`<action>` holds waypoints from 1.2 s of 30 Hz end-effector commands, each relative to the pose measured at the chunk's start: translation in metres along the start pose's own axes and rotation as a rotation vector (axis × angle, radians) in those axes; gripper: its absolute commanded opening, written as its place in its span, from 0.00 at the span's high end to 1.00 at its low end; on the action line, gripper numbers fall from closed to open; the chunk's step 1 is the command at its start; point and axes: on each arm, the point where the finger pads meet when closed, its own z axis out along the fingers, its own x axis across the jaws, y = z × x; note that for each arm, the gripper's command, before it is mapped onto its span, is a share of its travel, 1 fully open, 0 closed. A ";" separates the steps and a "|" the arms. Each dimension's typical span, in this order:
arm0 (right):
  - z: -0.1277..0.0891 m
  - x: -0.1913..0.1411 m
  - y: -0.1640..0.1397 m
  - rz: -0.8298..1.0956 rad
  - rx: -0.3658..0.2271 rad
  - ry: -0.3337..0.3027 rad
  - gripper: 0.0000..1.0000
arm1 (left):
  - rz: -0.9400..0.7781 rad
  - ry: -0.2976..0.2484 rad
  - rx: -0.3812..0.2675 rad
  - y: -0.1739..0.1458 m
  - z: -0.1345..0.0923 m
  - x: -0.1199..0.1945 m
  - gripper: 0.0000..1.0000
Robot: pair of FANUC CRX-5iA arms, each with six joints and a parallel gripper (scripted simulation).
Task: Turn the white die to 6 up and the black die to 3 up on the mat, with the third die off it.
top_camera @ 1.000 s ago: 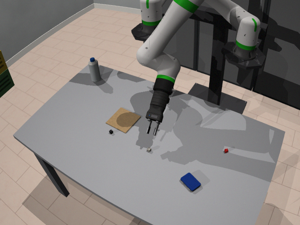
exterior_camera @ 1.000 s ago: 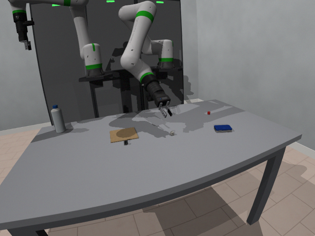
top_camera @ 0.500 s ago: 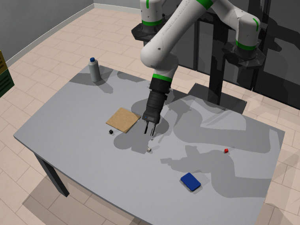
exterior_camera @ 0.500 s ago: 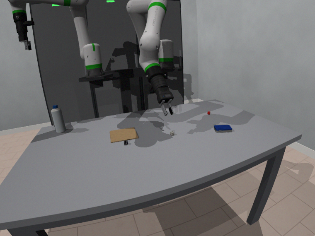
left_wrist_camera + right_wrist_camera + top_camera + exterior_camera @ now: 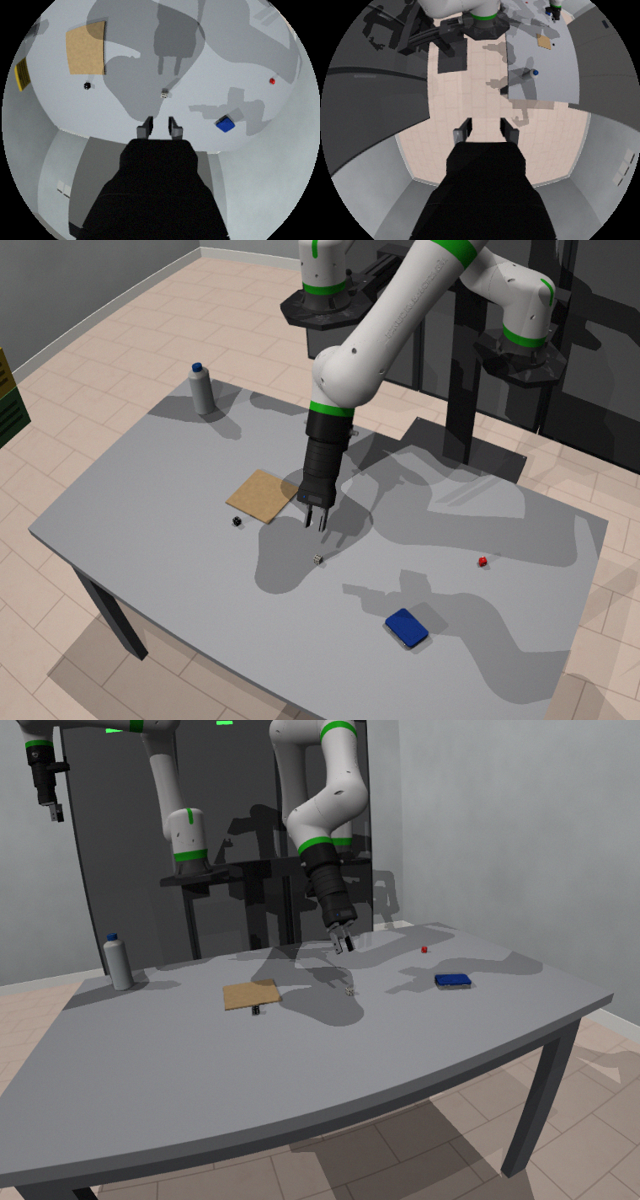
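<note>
The task is at an early stage by the look of it: 0 of the 2 dice it wants are on the tan square mat (image 5: 262,496) (image 5: 251,994) (image 5: 85,50) (image 5: 543,41). The white die (image 5: 317,559) (image 5: 349,990) (image 5: 164,94) sits on the grey table (image 5: 180,560) (image 5: 206,1081) (image 5: 203,84) (image 5: 557,76), to the right of the mat and well apart from it. The black die (image 5: 237,520) (image 5: 255,1010) (image 5: 87,85) (image 5: 553,44) lies just beside the mat's near edge, off it. The pips are too small to read, so I cannot tell whether 6 or 3 is up on either. The red die (image 5: 482,561) (image 5: 424,949) (image 5: 272,81) (image 5: 526,2) is far off to the right, already off the mat as asked.

The left gripper (image 5: 314,527) (image 5: 344,950) (image 5: 160,122) (image 5: 554,21) hangs above the table, fingers partly spread with nothing between them. The white die is below it and towards the near side, the closest of the 3; the black die is farther left. I judge the white die to be the likely first pick. The right gripper (image 5: 56,819) (image 5: 486,123) is wide open and empty, away to the left, beyond the table. Turning, placing and moving clear remain for both dice
</note>
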 end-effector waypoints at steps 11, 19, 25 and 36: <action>-0.001 0.000 0.000 0.000 -0.002 0.000 0.00 | 0.013 0.017 0.382 0.018 0.001 0.005 0.36; -0.001 0.000 0.000 0.000 -0.002 0.000 0.00 | 0.012 0.015 0.564 0.030 0.001 0.004 0.36; -0.001 0.000 0.000 0.000 -0.002 0.000 0.00 | 0.013 0.014 0.582 0.031 0.000 0.004 0.36; -0.001 0.000 0.000 0.000 -0.002 0.000 0.00 | 0.013 0.014 0.582 0.031 0.000 0.004 0.00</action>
